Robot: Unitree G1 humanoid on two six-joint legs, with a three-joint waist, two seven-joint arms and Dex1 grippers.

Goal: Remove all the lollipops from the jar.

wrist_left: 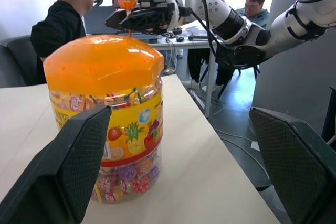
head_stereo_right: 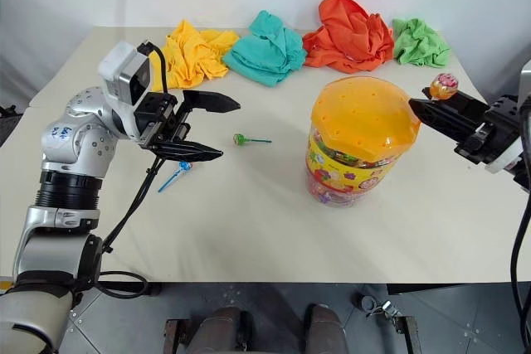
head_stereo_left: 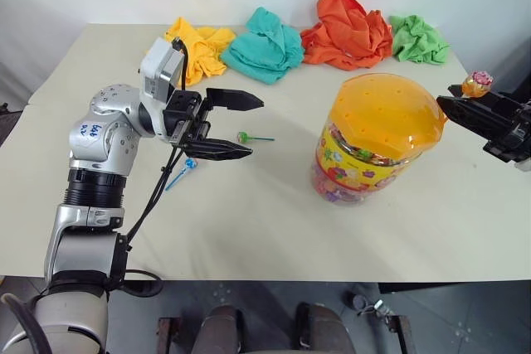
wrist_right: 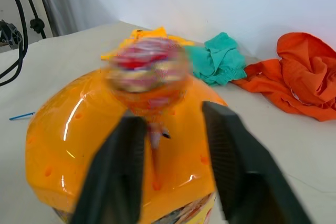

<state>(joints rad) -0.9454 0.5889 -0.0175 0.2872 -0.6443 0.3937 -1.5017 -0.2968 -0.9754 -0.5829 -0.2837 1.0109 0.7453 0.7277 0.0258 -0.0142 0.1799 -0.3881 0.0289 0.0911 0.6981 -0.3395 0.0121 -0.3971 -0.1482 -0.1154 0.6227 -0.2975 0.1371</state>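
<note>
The jar (head_stereo_left: 377,134), a clear tub with a domed orange lid, stands right of the table's middle. My right gripper (head_stereo_left: 454,103) hovers at the lid's right edge, closing on a lollipop (head_stereo_left: 477,83) whose pink-patterned head sticks up above the fingers (wrist_right: 123,166). In the left wrist view its stick runs down to the lid (wrist_left: 102,61). Two more lollipops lie on the table left of the jar, one on a green stick (head_stereo_left: 251,138) and one on a blue stick (head_stereo_left: 182,173). My left gripper (head_stereo_left: 254,128) hangs open above them, pointing at the jar.
Four crumpled cloths lie along the table's far edge: yellow (head_stereo_left: 199,47), teal (head_stereo_left: 264,46), orange (head_stereo_left: 348,31) and green (head_stereo_left: 419,39). Beyond the table's right side, seated people (wrist_left: 63,19) and a desk appear in the left wrist view.
</note>
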